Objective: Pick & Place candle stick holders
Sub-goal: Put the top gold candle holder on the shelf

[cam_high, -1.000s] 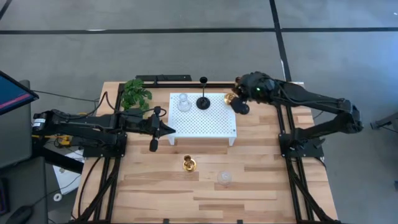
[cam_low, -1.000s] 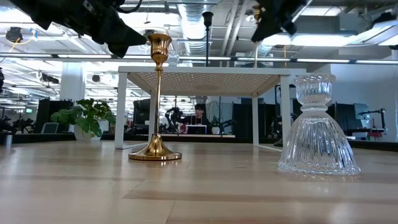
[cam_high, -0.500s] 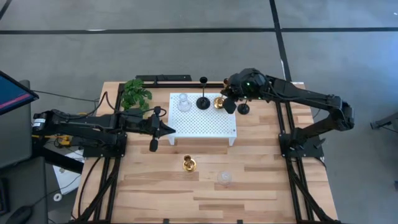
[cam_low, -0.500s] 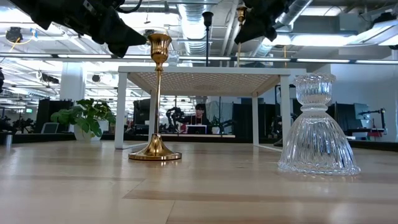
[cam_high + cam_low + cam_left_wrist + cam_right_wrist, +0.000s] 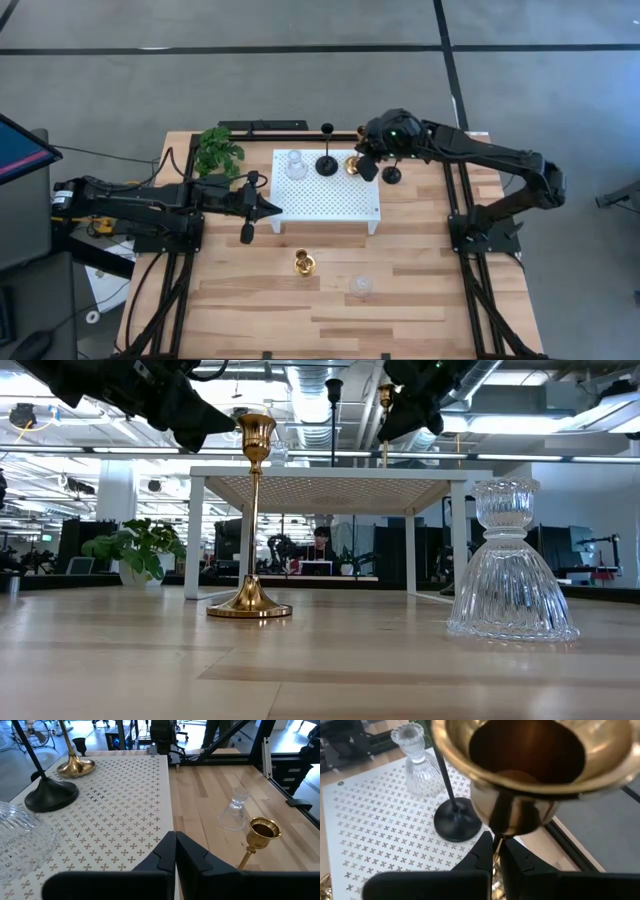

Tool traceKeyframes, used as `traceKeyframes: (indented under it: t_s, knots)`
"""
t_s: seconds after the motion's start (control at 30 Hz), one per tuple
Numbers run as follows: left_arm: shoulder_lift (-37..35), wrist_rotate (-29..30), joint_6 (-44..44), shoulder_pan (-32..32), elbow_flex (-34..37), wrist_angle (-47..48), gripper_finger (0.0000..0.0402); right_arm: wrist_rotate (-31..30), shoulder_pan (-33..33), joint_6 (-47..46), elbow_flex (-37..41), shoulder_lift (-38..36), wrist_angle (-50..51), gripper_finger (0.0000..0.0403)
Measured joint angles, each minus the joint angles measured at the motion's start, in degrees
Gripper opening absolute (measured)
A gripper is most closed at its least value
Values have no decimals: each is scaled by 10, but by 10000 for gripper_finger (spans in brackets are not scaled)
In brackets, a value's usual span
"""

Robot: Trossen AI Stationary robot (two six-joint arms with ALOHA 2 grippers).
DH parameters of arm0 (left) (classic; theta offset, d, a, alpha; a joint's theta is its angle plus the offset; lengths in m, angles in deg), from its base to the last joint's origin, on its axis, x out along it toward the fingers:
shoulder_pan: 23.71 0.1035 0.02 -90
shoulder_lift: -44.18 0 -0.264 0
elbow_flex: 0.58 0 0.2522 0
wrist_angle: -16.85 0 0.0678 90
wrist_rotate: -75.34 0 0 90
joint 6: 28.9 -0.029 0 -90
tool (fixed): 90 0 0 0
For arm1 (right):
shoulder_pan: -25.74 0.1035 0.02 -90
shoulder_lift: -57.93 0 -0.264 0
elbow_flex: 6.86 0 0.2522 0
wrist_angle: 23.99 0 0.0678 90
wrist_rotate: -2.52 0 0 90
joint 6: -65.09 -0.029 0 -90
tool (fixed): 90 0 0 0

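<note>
At the platform's 2 o'clock corner: right pincer point(image 5: 366, 163) pinches the thin stem of 1 gold holder point(image 5: 512, 760), its cup upright just past the fingers.
Right pincer state: pressed together on the stem, which runs down between the 2 dark fingers point(image 5: 485, 851) in the right wrist view.
Why held so: gripping the stem high keeps the flared cup up and the round base point(image 5: 352, 165) level; I judge it is being set down, base on or just above the white platform point(image 5: 340, 200).
Gold holder in hand: polished brass-like metal, mirror-bright, with a deep bell-shaped cup.
Next to it, at 9 o'clock: black holder point(image 5: 327, 164) standing on the platform, matte, with a domed round foot and a slim rod.
Further at 9 o'clock: clear glass holder point(image 5: 295, 164) on the platform, ribbed and skirt-shaped.
Off the platform, at 3 o'clock of the pincer: second black holder point(image 5: 392, 175) on the desk point(image 5: 420, 290), near the right arm.
Platform: flat white sheet punched with small cross-shaped holes, raised on legs.
Left pincer point(image 5: 262, 207): waits at the platform's 9 o'clock edge, fingers shut on nothing.
Desk front, at 6 o'clock of the platform: second gold holder point(image 5: 304, 263) and second glass holder point(image 5: 361, 288), side by side but apart, not yet moved.
Progress, as I judge: 3 of 6 on or at the platform.
Far corner at 10 o'clock: leafy green plant point(image 5: 217, 151).
</note>
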Motion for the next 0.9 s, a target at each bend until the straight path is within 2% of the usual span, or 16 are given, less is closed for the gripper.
traceKeyframes:
  t_s: [0.9]
  knots:
    - [0,0,0,0,0,0,7,-18,-11,6,-1,12,1,0]
